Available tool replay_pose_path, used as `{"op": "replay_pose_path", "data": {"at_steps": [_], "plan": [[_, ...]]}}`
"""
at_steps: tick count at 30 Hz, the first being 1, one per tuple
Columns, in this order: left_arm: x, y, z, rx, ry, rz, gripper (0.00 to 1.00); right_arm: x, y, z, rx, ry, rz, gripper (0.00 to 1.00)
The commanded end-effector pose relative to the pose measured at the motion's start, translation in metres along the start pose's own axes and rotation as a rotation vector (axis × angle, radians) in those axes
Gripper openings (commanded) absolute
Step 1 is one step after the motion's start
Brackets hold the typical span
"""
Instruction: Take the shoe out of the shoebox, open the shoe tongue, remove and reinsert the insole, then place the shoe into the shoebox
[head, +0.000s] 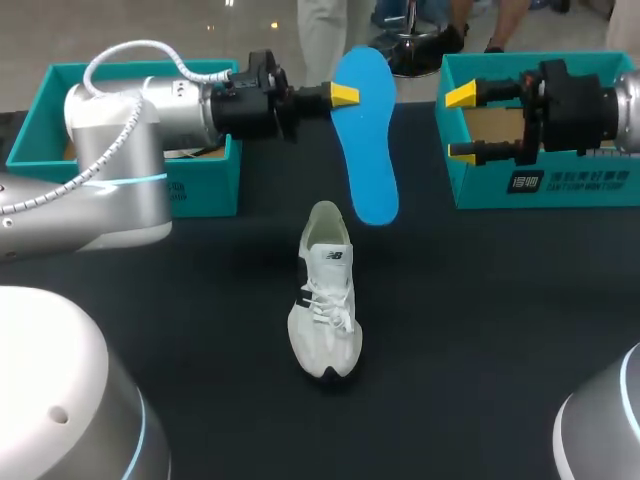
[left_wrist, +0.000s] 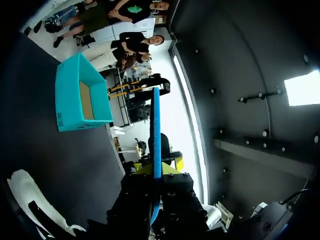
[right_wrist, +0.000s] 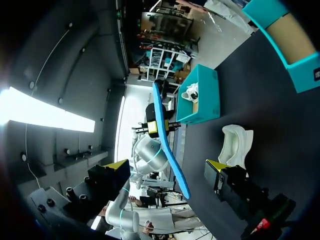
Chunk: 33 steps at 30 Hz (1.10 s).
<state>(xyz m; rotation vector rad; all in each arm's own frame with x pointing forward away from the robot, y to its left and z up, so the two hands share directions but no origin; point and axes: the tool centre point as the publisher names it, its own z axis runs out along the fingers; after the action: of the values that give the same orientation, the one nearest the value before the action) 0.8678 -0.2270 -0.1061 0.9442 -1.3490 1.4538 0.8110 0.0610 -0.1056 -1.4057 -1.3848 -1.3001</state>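
Left gripper (head: 347, 96) is clenched on the blue insole (head: 368, 160), which hangs in the air just beyond the white shoe (head: 325, 290) lying mid-table, toe toward the near edge. Right gripper (head: 462, 125) is spread and empty, before the right shoebox (head: 560, 185). Judged step: insole out, reinsertion pending; next, tip it down into the shoe's opening.

Plain bright blue insole (head: 365, 140). Off-white shoe (head: 325, 290) with black side stripes, black sole edge, white laces. Teal left shoebox (head: 205, 190) and right shoebox (head: 560, 185), brown cardboard inside, black print on the fronts. Black table (head: 480, 320). Silver left arm (head: 130, 130), black wrist, pale blue ring. Yellow tips on left gripper (head: 348, 95) and right gripper (head: 462, 125).
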Motion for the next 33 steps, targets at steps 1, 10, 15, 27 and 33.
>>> {"op": "replay_pose_path", "data": {"at_steps": [1,10,15,27,33], "plan": [[-0.001,-0.001,-0.002,0.028,-0.003,0.228,0.0,0.0,0.0,0.001,0.0,-0.002,0.001,1.0],[-0.005,0.0,0.002,-0.018,-0.088,0.638,0.0,0.0,0.0,0.001,0.0,-0.002,0.001,1.0],[-0.004,0.001,0.002,-0.016,-0.087,0.665,0.0,0.0,0.0,0.001,0.0,-0.002,0.001,1.0],[-0.001,0.0,0.001,-0.005,-0.083,0.696,0.0,0.0,0.0,0.001,0.0,-0.002,0.001,1.0],[0.009,0.002,-0.001,0.012,-0.05,1.024,0.0,0.0,0.0,0.001,0.0,-0.002,0.001,1.0]]}}
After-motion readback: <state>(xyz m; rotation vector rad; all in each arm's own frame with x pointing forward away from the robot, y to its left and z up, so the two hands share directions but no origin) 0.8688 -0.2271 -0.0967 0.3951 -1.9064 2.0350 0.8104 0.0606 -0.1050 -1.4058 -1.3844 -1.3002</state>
